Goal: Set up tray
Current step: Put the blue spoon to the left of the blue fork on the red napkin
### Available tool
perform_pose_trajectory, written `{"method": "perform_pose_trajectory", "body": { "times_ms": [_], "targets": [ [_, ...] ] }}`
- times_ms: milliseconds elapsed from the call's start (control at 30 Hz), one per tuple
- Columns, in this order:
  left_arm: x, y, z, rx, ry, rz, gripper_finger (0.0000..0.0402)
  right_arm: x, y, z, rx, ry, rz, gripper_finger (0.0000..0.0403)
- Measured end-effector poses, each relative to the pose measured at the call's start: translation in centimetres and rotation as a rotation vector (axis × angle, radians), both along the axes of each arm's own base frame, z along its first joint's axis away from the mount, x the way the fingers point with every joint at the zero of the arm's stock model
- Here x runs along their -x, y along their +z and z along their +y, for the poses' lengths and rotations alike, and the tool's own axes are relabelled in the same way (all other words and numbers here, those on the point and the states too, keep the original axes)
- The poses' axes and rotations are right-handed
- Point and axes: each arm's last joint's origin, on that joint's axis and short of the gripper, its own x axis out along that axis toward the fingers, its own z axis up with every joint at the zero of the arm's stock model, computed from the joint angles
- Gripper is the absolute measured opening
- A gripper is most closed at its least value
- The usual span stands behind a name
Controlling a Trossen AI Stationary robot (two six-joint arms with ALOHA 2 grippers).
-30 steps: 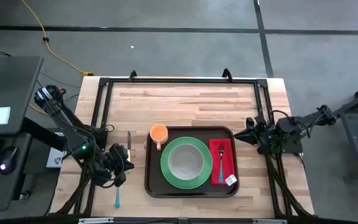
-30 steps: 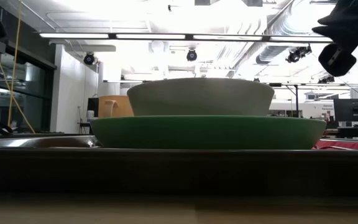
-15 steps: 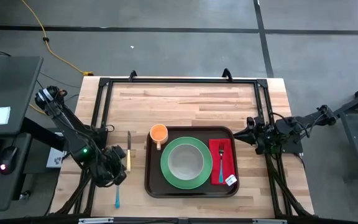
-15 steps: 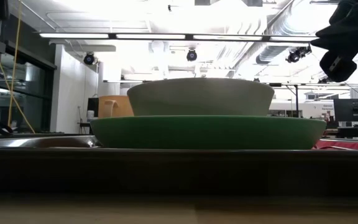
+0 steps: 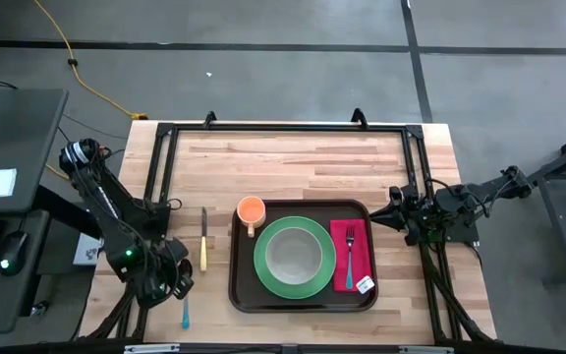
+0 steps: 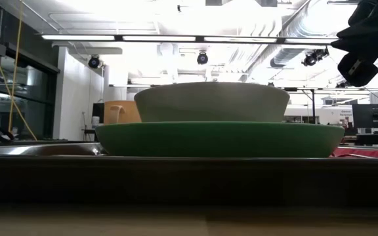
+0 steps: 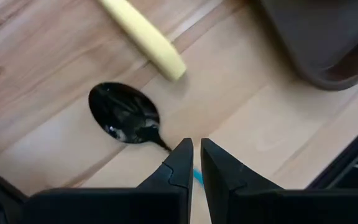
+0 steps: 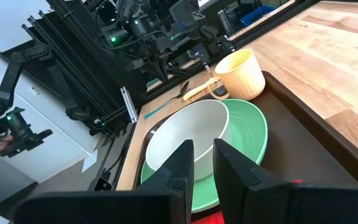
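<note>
Lying right of left tool [image 7: 196,163]: tray [image 5: 239,295].

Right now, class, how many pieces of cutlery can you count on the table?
3. A fork lies on the red napkin in the tray. A knife and a spoon lie on the table left of the tray. None seem hidden.

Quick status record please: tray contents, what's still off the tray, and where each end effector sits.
tray: holds green plate with bowl, cup, napkin with fork
off tray: knife and spoon, on the table to its left
left end effector: nearly closed, empty, over the spoon
right end effector: nearly closed, empty, at the tray's right edge
</note>
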Motion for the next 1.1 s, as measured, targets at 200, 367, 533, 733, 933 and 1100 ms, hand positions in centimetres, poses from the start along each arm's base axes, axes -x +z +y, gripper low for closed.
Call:
{"method": "perform_pose_trajectory", "body": {
  "times_ms": [200, 367, 533, 733, 933, 1100],
  "targets": [
    [-0.5, -1.0, -1.1, -0.020, -0.098, 0.012, 0.0062, 0.0, 0.1, 0.0, -0.005, 0.000, -0.008, 0.0036],
    [-1.0, -0.9, -1.8, 0.019, -0.163, -0.042, 0.0062, 0.0, 0.1, 0.0, -0.045, -0.008, -0.003, 0.0041],
    [-1.1, -0.7, -2.1, 0.021, -0.227, -0.071, 0.0063, 0.0, 0.1, 0.0, -0.049, -0.007, -0.002, 0.0040],
    [-1.3, -0.6, -2.4, 0.057, -0.223, -0.096, 0.0062, 0.0, 0.1, 0.0, -0.050, -0.006, -0.002, 0.0035],
    [-1.2, -0.7, -2.4, 0.090, -0.199, -0.050, 0.0062, 0.0, 0.1, 0.0, -0.053, -0.007, -0.002, 0.0039],
    [-1.0, -0.7, -2.6, 0.173, -0.133, 0.035, 0.0062, 0.0, 0.1, 0.0, -0.053, -0.007, -0.002, 0.0040]
  ]
}}
